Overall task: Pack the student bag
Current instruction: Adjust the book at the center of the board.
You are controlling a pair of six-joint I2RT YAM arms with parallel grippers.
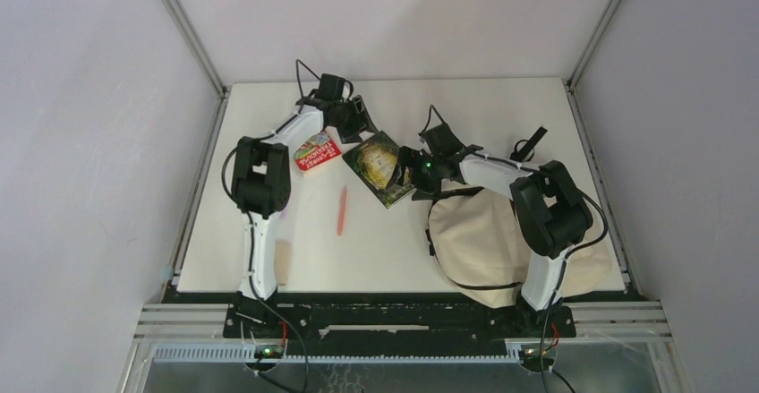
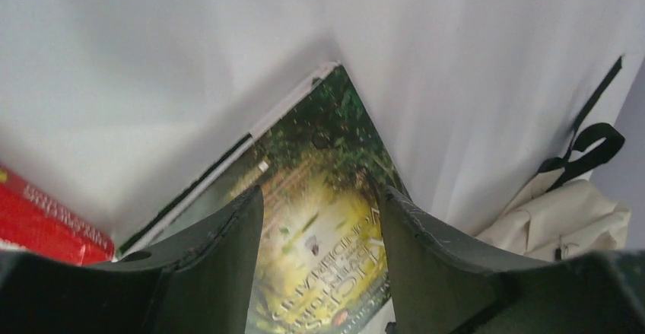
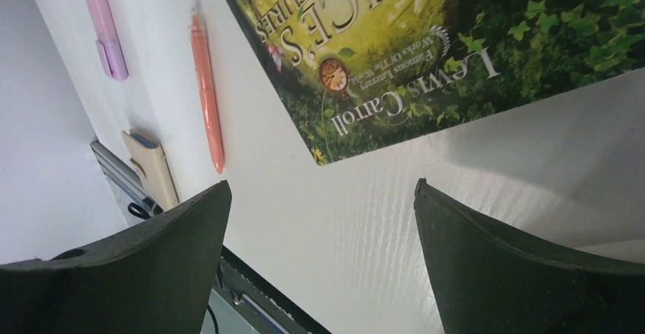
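Both released from where I sit — left gripper [image 2: 319,197] parted over the green book [image 1: 380,166] mid-frame, right gripper [image 3: 323,189] gaping beside it, student bag [image 1: 474,236] lower right.

The student bag [image 1: 474,241] lay at the table's [image 1: 501,115] near right corner. The Lewis Carroll book [image 1: 380,167] lay mid-table just left of it, a smaller book [image 1: 315,152] further left, and the pen [image 1: 341,210] nearer the front edge.

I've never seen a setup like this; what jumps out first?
A glossy green-and-yellow storybook sits mid-table, with the left hand and right hand, both open, at its edges. A cream canvas backpack slumps at the near right, under the right arm; a slim orange pen lies left of the book.
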